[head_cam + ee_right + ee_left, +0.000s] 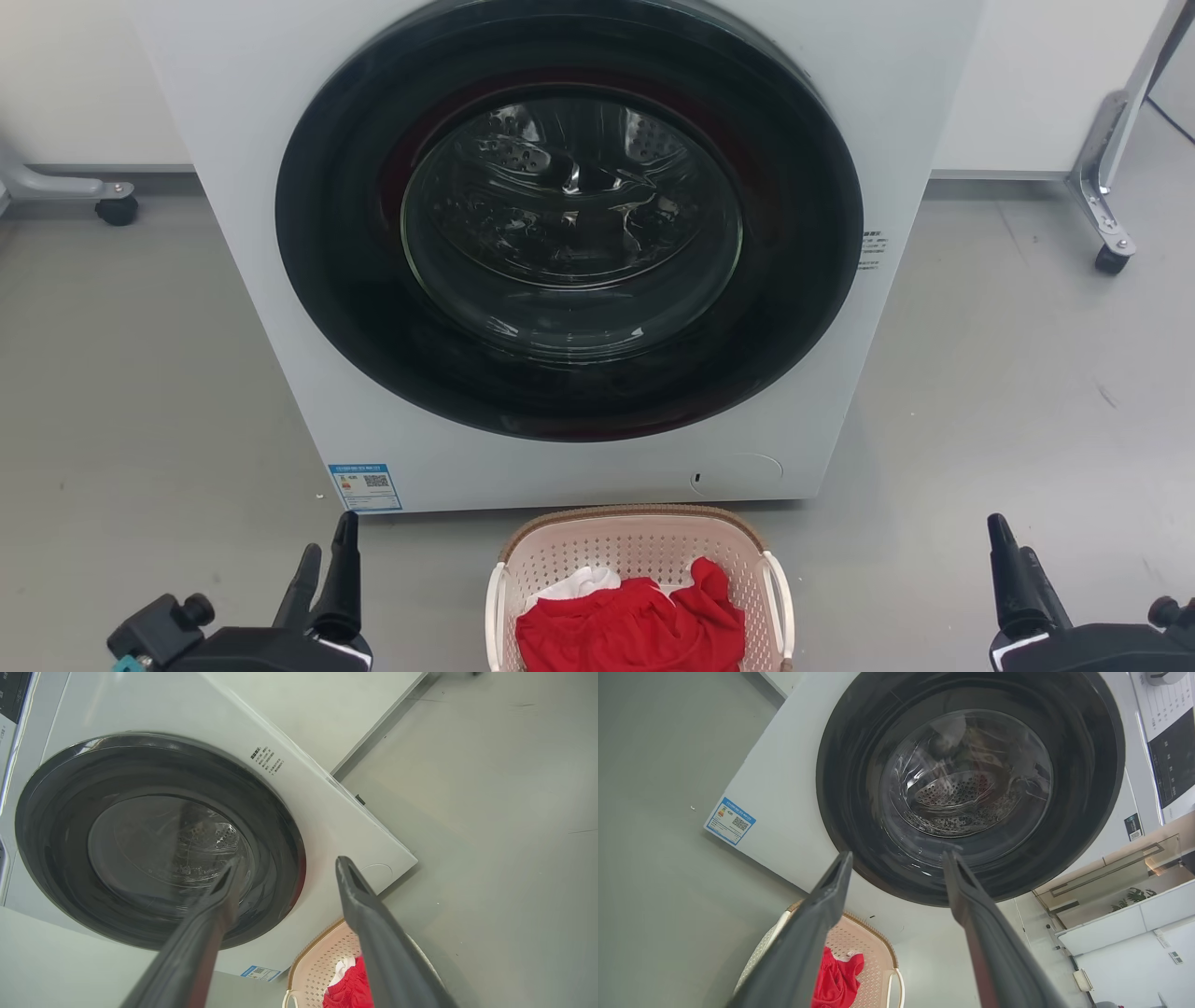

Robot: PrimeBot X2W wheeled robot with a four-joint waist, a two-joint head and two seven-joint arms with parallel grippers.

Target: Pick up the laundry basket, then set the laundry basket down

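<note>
Nearest you, the left gripper [329, 539] and right gripper [1012, 539] flank the laundry basket [639, 553], fingers spread, holding nothing, clear of its handles. It stands on the floor [140, 392] just before the washer [233, 280], with red cloth [635, 625] inside.

The pink-beige perforated laundry basket [639, 560] stands upright on the floor, holding red and white cloth.

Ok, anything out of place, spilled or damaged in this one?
Nothing stands out. The laundry basket sits upright on the floor before the washer, red garment inside, nothing spilled. The left pincer and right pincer are open, apart from it.
</note>
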